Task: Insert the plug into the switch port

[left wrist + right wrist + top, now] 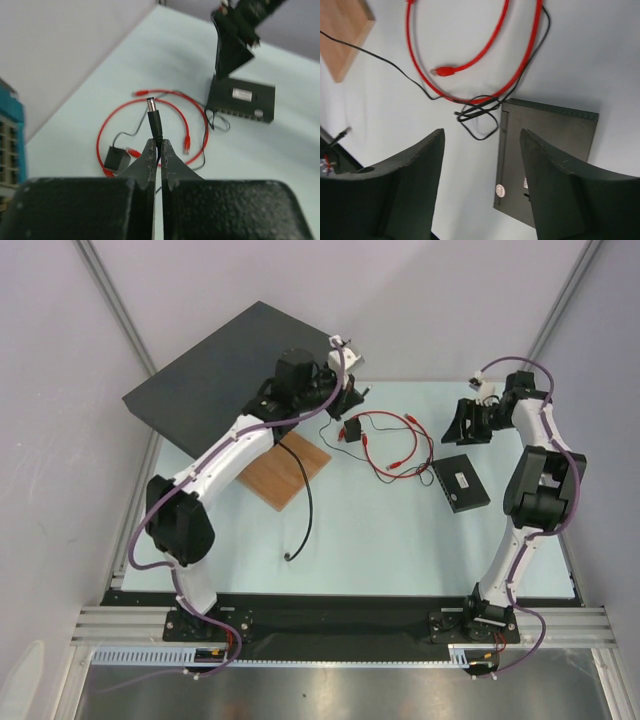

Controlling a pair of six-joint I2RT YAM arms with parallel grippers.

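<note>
My left gripper [157, 142] is shut on the black barrel end of the thin black cable [154, 117], held above the table; it sits at the back centre in the top view [345, 400]. The thin red cable [102, 127] lies coiled on the table below, apart from both grippers, with one red plug [187, 145] at its right, also seen in the right wrist view [444, 71]. The small black switch [460, 483] with a white label lies to the right; its ports show along the left edge [240, 111]. My right gripper [481, 132] is open and empty above the switch's left edge [545, 155].
A little black cube [116, 159] on a thin black wire lies inside the red loop. A wooden board [285, 470] lies under the left arm. The large dark grey unit [230, 375] stands at the back left, its blue front in the left wrist view [10, 140].
</note>
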